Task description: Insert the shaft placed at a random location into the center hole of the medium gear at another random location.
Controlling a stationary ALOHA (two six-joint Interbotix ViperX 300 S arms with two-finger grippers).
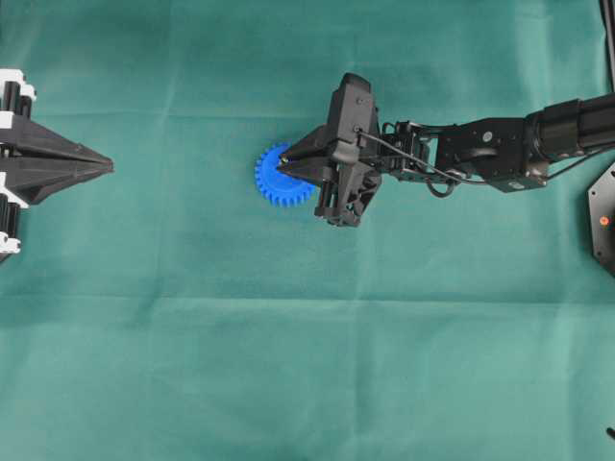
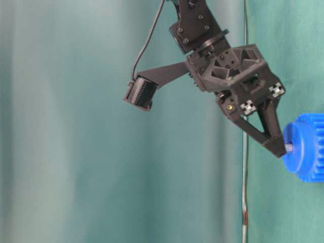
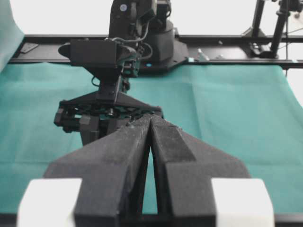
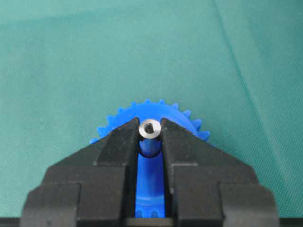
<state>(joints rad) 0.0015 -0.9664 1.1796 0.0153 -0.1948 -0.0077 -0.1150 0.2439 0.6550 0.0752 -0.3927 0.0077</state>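
Note:
The medium gear (image 1: pixel 273 182), bright blue, lies flat on the green cloth near the middle. My right gripper (image 1: pixel 284 161) hangs over its hub, shut on the shaft (image 4: pixel 149 128), a small silvery pin held upright between the fingertips. In the table-level view the shaft (image 2: pixel 288 147) meets the top of the gear's hub (image 2: pixel 298 149). The center hole is hidden under the shaft and fingers. The gear's teeth (image 4: pixel 156 108) show just past the fingertips. My left gripper (image 1: pixel 109 168) rests at the far left, shut and empty, also seen in its wrist view (image 3: pixel 150 119).
Green cloth (image 1: pixel 307 365) covers the table. A black device (image 1: pixel 603 216) with a red light sits at the right edge. The right arm (image 3: pixel 113 71) stands in front of the left gripper, with a black frame rail (image 3: pixel 227 61) behind it.

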